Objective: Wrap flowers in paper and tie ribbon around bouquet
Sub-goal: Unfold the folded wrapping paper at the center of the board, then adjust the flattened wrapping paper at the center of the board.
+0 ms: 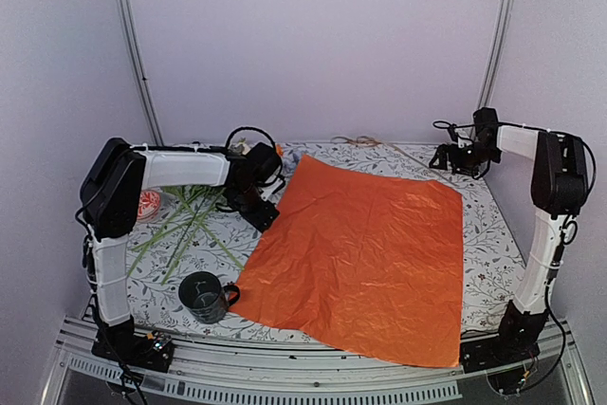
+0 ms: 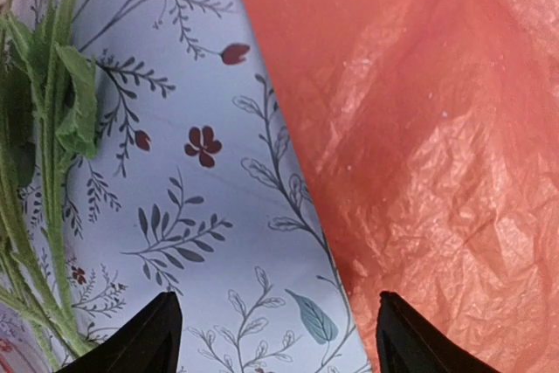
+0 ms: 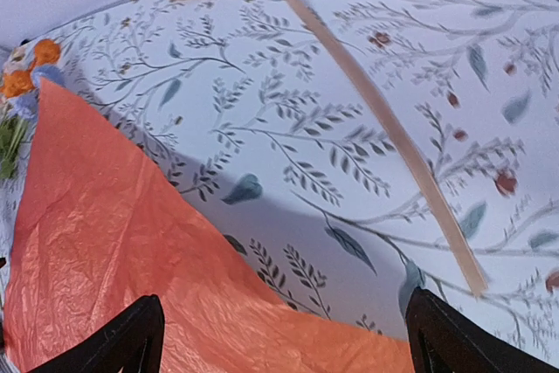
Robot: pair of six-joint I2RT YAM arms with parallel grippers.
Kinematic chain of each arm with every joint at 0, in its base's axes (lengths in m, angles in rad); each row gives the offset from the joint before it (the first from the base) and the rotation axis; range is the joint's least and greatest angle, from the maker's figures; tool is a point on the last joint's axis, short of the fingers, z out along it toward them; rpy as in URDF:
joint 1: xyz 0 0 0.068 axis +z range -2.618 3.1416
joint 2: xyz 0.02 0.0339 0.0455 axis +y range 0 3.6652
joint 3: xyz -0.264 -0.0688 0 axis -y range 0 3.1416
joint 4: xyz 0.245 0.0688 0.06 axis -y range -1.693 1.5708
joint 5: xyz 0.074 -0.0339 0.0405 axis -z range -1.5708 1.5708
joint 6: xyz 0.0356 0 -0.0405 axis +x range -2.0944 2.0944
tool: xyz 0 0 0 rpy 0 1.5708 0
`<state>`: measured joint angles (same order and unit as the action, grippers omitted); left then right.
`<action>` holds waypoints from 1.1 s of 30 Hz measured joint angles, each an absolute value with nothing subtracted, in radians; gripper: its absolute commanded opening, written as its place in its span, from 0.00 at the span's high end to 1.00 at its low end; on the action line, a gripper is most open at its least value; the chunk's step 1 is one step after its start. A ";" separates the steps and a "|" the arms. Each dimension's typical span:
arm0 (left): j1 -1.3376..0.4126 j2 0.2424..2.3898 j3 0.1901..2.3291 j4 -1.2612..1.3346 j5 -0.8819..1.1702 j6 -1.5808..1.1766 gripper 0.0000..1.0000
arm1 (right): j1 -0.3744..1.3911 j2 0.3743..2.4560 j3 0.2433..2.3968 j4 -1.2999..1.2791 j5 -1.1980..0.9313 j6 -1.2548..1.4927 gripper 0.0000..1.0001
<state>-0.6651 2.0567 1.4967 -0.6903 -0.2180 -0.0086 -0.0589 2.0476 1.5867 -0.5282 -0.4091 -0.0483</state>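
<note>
Left fingers (image 2: 148,338): apart, gripping nothing, straddling the paper's edge.
Paper (image 1: 365,253): orange-red side up, flat on the counter (image 1: 493,253), under the right-hand fingertip.
Flowers (image 2: 48,172): green stems lying left of those fingers.
Right fingers (image 3: 122,342): apart, gripping nothing, over the paper's far corner.
Ribbon (image 3: 393,128): loose ahead of them, ending near the right-hand fingertip.
Mug (image 1: 204,296): back of the left fingers, apart.

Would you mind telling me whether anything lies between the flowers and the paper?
Nothing visible does: only bare tablecloth separates the flowers from the paper; the mug stands nearer the arms, aside.
</note>
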 measured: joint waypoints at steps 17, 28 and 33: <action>-0.699 2.072 1.441 -0.641 -0.209 -0.031 0.22 | 0.027 2.346 1.921 -0.741 -0.574 -0.319 0.16; -0.699 2.073 1.440 -0.632 -0.209 -0.030 0.22 | 0.019 2.360 1.874 -0.737 -0.530 -0.345 0.23; -0.699 2.073 1.439 -0.631 -0.209 -0.030 0.23 | 0.018 2.358 1.847 -0.746 -0.597 -0.372 0.51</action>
<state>-0.6987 2.0727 1.4395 -0.6308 -0.2089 -0.0299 0.0181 2.3577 1.8473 -0.7460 -0.5968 -0.3721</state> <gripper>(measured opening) 0.776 0.653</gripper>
